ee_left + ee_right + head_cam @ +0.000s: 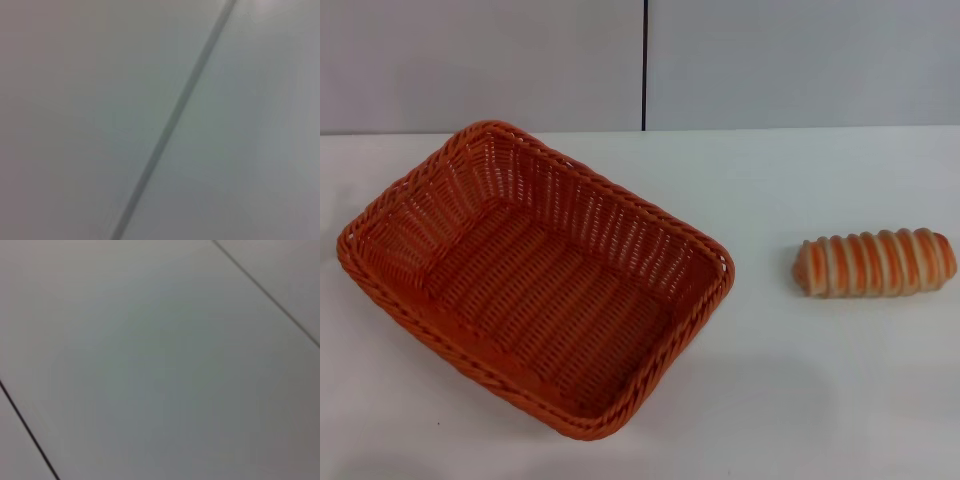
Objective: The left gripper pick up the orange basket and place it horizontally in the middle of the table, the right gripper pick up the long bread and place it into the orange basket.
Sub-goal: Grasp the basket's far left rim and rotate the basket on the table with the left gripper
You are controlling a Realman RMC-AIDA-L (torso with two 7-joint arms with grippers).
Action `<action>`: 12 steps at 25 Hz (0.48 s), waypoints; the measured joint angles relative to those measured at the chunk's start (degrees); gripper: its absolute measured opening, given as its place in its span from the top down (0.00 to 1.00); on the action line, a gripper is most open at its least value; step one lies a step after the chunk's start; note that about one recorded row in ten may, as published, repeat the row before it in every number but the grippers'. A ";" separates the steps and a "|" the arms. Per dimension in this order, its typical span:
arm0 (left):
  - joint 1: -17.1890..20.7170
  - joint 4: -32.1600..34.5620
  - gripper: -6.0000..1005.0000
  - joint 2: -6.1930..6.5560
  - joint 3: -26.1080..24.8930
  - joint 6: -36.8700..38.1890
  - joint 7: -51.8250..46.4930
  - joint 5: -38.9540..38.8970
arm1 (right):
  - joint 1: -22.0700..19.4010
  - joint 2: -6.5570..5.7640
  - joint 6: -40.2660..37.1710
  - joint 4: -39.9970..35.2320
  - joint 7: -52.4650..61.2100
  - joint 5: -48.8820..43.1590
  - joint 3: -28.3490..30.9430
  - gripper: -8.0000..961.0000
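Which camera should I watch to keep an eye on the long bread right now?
The head view. The long bread lies fully in sight on the table, apart from the orange basket. Both wrist views show only plain grey panels with a dark seam, no bread.

The white table [800, 400] carries the orange basket [420, 330], seemingly angled, and the long bread [875, 263].

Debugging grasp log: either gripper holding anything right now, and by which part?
Nothing held. Basket and bread lie untouched on the table; no gripper in view.
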 joint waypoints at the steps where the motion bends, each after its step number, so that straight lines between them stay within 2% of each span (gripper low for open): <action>1: -0.08 3.13 0.25 0.05 2.57 0.39 -2.66 0.49 | 0.17 -0.09 1.09 -0.17 0.00 -0.89 -0.01 0.36; 5: -0.20 6.61 0.25 0.13 5.27 0.91 -5.63 0.58 | 0.60 -0.17 2.59 -0.32 0.00 -1.37 0.00 0.36; 6: -0.37 12.61 0.25 0.59 9.88 0.52 -11.10 0.88 | 1.01 -0.19 3.67 -0.63 0.03 -2.36 0.00 0.36; 7: -0.39 12.97 0.25 0.65 10.19 0.44 -11.53 0.89 | 1.01 -0.19 3.67 -0.63 0.03 -2.36 0.00 0.36; 8: -0.48 16.77 0.26 1.54 13.55 -0.87 -16.05 1.51 | 1.41 -0.25 4.18 -1.16 0.15 -4.39 -0.01 0.37; 9: -0.48 16.77 0.26 1.54 13.55 -0.87 -16.05 1.51 | 1.41 -0.25 4.18 -1.16 0.15 -4.39 -0.01 0.37; 10: -0.49 19.62 0.26 2.67 16.26 -1.72 -20.28 2.19 | 1.57 -0.27 4.26 -1.48 0.25 -5.36 -0.01 0.37; 11: -0.49 19.62 0.26 2.67 16.26 -1.72 -20.28 2.19 | 1.66 -0.29 4.29 -1.71 0.30 -6.13 -0.01 0.37; 12: -0.52 21.58 0.26 3.68 17.92 -1.89 -23.44 2.81 | 1.78 -0.30 4.48 -2.01 0.30 -6.84 0.00 0.37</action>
